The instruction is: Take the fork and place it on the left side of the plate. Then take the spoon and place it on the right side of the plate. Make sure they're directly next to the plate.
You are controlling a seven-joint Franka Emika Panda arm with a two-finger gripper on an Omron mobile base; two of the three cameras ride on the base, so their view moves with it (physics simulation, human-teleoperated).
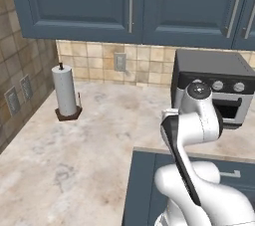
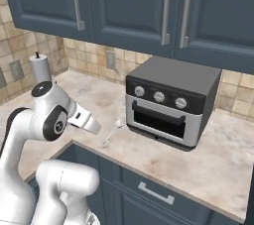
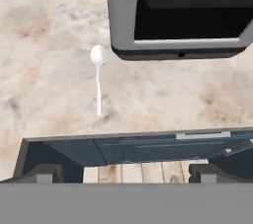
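The spoon [image 3: 98, 77] lies flat on the mottled beige stone counter [image 3: 49, 70], a slim whitish-silver piece with a small rounded oval bowl and a thin straight handle. Its bowl points toward the toaster oven [image 3: 180, 13] and sits just beside that oven's lower front corner, without touching it; the handle runs back toward the counter's front edge. From the right base view the spoon [image 2: 113, 131] shows as a pale sliver on the counter, just left of the oven [image 2: 171, 101], which is a boxy grey metal unit with a dark glass door and three round knobs.

The gripper [image 3: 126, 173] hangs above the counter's edge, over the dark blue drawer fronts [image 3: 148, 146], its two blocky dark fingertips [image 3: 42, 173] standing wide apart, as far open as they go, with nothing between them. It is well short of the spoon.

Off to the left, a paper towel roll [image 1: 64, 90] stands upright on a dark base, a smooth white cylinder near the tiled wall [image 1: 99, 60]. Flat-panelled blue cabinets [image 1: 99, 1] with long metal handles run overhead.
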